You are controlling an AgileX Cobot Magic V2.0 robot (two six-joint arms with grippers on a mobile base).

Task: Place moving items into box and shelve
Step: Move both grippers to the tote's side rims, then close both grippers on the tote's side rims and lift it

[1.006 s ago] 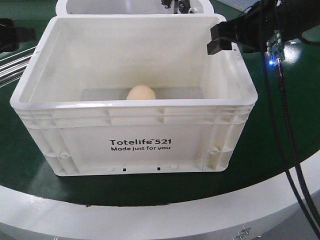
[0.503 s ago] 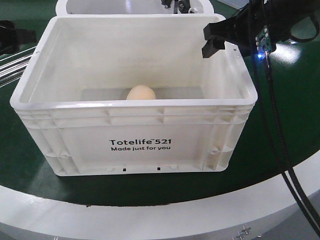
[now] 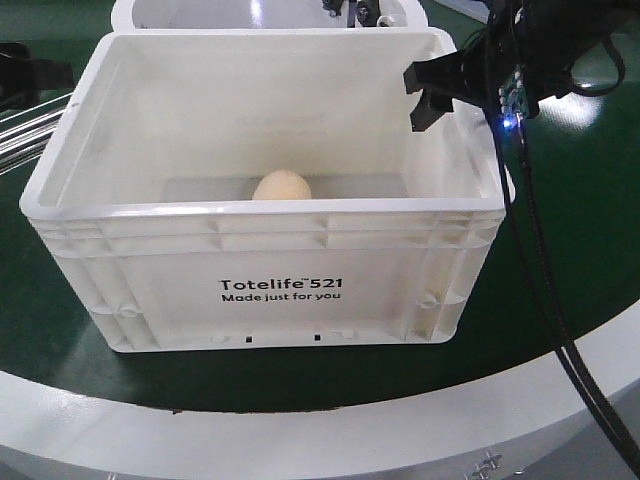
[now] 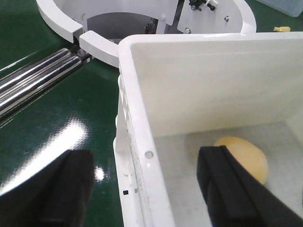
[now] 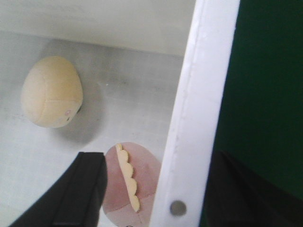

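Inside the one white box (image 3: 262,208), two soft toys are lying on the floor: one cream toy (image 5: 51,92) near the centre and one pinkish-brown toy (image 5: 147,184) just beside the right wall. Two grippers are operating. The left gripper (image 4: 144,184) is just outside the left wall with its fingers spread. The right gripper (image 5: 158,187) is straddling the right wall, likewise spread and gripping nothing. Compared with one second ago, the right gripper is sitting lower and further left over the rim, and the cream toy is lying where it was.
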